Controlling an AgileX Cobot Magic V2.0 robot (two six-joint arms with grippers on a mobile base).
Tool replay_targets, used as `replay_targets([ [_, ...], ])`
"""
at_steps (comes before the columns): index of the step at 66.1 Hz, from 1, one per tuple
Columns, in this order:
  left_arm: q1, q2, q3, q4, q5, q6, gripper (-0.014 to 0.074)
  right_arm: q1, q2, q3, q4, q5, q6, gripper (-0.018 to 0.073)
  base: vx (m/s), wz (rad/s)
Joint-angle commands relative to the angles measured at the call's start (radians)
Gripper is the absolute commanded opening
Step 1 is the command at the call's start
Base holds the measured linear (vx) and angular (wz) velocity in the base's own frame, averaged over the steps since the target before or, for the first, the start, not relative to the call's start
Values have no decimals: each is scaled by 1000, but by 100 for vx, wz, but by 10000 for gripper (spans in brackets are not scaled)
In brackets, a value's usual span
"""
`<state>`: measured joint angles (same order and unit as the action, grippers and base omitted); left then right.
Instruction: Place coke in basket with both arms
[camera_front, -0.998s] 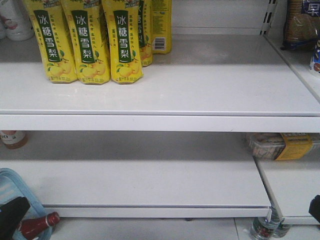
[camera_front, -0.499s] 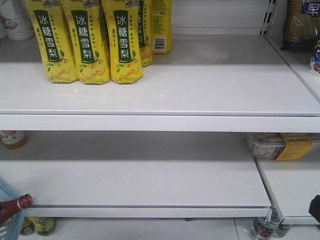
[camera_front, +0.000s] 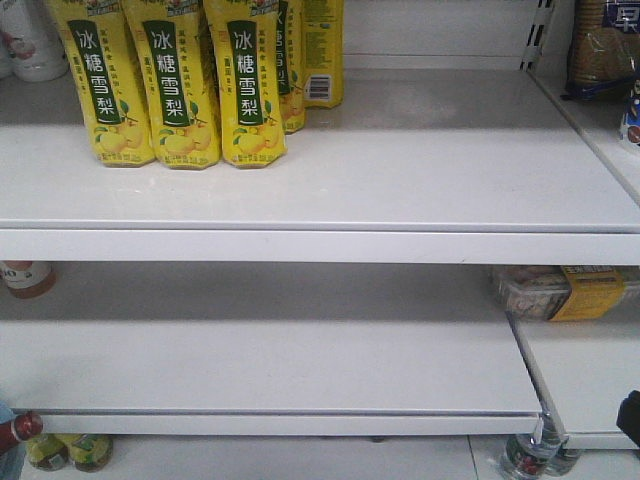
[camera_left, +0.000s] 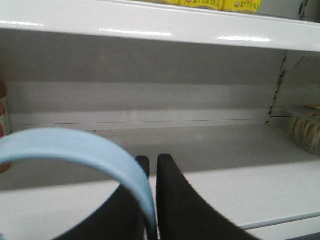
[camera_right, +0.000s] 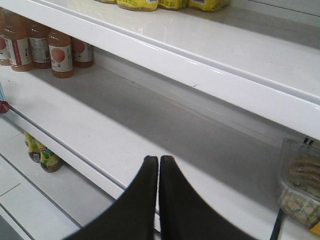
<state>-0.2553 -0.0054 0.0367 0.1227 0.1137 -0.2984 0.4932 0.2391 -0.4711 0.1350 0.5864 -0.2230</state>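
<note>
Pear drink bottles (camera_front: 170, 85) are standing in a row at the left of the upper shelf (camera_front: 400, 170). Below, the coke (camera_front: 22, 427) is poking in at the far left edge, in front of the lower shelf (camera_front: 280, 350), with small bottles (camera_front: 68, 452) sitting just beneath it. A packaged tray (camera_front: 560, 292) is lying at the right, under the upper shelf.

Shelves (camera_front: 330, 170): plain white. Pear drink bottles (camera_front: 175, 80): yellow, dark green label strip, white characters. Juice bottles (camera_right: 59, 54): pale orange, white labels. Coke (camera_front: 22, 427): red cap. Basket handle (camera_left: 75, 145): light blue. Left gripper (camera_left: 152, 165) and right gripper (camera_right: 158, 170): black.
</note>
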Motion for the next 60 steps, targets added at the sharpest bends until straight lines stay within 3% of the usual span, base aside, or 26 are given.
replay_targets([
  [1,25,-22,3,42,-114,54,-6,-5,10,-24,0,-75,-4,-5,0,0],
  [28,152,-22,3,39,-87,54,-6,-5,10,-24,0,-75,-4,-5,0,0],
  [38,164,-22,3,-18,-52,59,-6,-5,10,-24,0,-75,-4,-5,0,0],
  [47,164,-22,3,-130,-62,177,-6,-5,10,-24,0,-75,-4,-5,0,0],
  [55,164,-22,3,-270,-80,340,-6,-5,10,-24,0,-75,-4,-5,0,0],
  [60,164,-22,3,-287,-92,371,-6,-5,10,-24,0,-75,-4,-5,0,0],
])
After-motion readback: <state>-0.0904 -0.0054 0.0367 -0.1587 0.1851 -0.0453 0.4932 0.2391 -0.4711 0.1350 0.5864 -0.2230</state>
